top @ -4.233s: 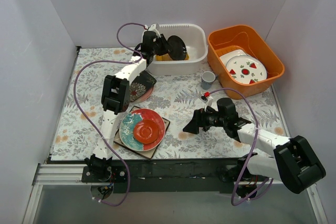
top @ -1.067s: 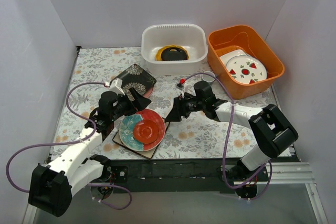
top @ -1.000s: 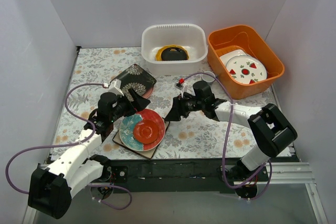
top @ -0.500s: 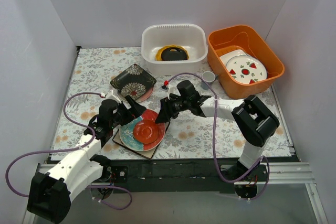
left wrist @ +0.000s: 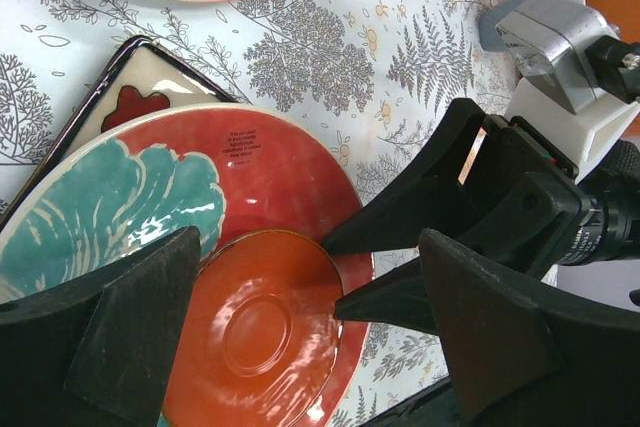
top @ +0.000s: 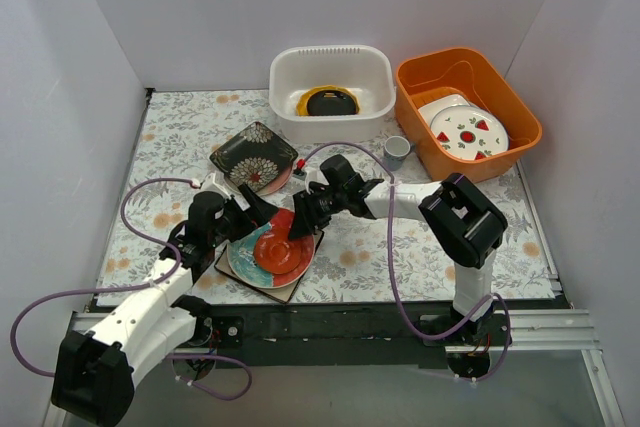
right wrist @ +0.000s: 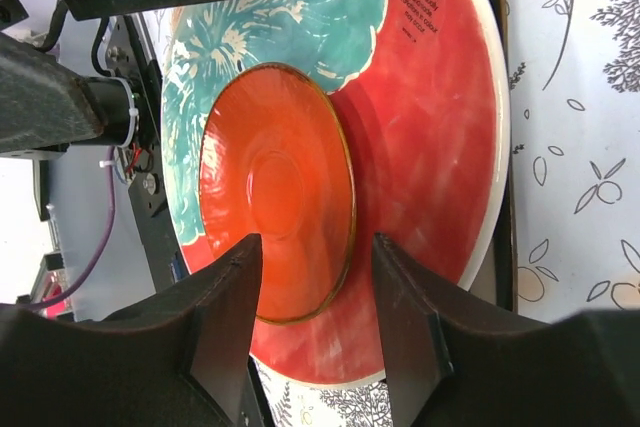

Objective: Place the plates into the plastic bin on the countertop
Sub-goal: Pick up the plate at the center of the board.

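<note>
A small red plate (top: 272,245) (left wrist: 255,332) (right wrist: 270,187) lies on a teal-and-red round plate (top: 245,259) (left wrist: 120,197), which rests on a cream square plate (top: 291,292). My right gripper (top: 300,221) (right wrist: 316,247) is open, one finger above and one below the red plate's right rim, with gaps showing. My left gripper (top: 262,209) (left wrist: 310,247) hangs wide open just above the stack's left side, holding nothing. A black flowered square plate (top: 254,152) sits on a pink plate. The plastic bin (top: 372,77) at the back holds a yellow-orange and a dark brown plate (top: 330,102).
An orange tub (top: 520,122) with white fruit-marked plates stands at the back right. A small grey-blue cup (top: 397,152) stands between the tub and my right arm. The fern-printed countertop (top: 380,247) ends at a black rail near the stack.
My right gripper has slid left across the countertop to the stack and narrowed its jaws around the red plate's rim. The left gripper has moved from the plastic bin to the stack and opened.
</note>
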Robot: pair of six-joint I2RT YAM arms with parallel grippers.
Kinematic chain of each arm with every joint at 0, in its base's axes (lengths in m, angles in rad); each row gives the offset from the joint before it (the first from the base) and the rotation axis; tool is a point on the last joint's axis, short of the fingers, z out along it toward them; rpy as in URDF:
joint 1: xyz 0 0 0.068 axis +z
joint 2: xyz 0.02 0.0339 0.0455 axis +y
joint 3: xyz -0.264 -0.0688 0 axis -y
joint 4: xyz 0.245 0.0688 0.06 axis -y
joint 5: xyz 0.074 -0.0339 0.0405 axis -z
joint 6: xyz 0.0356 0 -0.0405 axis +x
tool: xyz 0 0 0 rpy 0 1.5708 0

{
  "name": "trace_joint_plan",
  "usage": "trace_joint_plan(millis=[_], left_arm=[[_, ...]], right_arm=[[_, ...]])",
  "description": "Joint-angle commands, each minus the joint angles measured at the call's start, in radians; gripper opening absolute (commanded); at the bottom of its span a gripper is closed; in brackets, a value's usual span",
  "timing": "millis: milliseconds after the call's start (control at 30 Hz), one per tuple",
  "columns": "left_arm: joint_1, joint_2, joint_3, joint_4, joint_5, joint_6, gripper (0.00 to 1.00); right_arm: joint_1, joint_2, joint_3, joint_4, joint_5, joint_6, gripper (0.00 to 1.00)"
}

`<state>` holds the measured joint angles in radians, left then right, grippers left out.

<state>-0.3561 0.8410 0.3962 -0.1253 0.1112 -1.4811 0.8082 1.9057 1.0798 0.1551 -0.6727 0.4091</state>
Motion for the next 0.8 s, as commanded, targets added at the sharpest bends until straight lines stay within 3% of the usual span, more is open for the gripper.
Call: trace_joint_plan(millis=[0,433,767], left_arm=[[0.005,-0.045,-0.023,-0.026,-0.030,0.001,0.90],[0.005,-0.138,-0.045,-0.114,-0.067,-0.025,0.90],[0.003,-0.128,-0.057,-0.102,-0.050,-0.031,0.91]], right_arm=[[0.003,0.026,0.008,-0.045,0.032,-0.041,0.55],[0.017,0.118,0.080,-0.179,0.073,-0.084,0.43],[0.017,0.098,0.077,-0.201,0.070,-0.098,0.04]])
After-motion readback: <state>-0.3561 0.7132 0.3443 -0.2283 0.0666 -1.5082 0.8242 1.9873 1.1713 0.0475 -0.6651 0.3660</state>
